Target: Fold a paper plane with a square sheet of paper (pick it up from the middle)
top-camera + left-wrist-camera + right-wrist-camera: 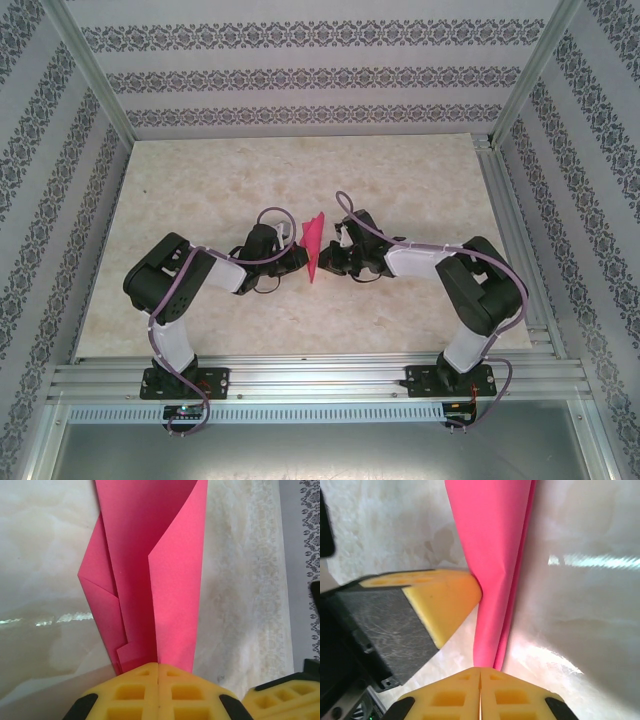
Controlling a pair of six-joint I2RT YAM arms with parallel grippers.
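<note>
**Pink sheet pinched from both sides at mid-desk**

Marbled beige desk [200, 190] runs open toward the far wall and out to the left and right, bounded by patterned walls [300, 75] and an aluminium frame [320, 375] along the near edge. You have both arms bent inward, so their elbows stand near the left and right margins while the wrists meet in the middle.

Your sheet of paper [315, 245] stands on edge at mid-desk, folded into a narrow pointed shape, between the two grippers. From the left wrist you see its layers fanning upward [165, 570], with a folded flap on the left side.

Your left gripper [158, 672] has its jaws together, and the lower edge of the paper runs into the seam between the yellow pads [130, 692]. Your right gripper [480, 672] likewise has its jaws pressed shut on a narrow end of the sheet [490, 555]. The left gripper's pad [440, 600] touches the paper just beside that grip.

Both wrist views cut off the top of the sheet. The pinched portions are hidden behind the pads. From above, the fingertips are too small to judge.
</note>
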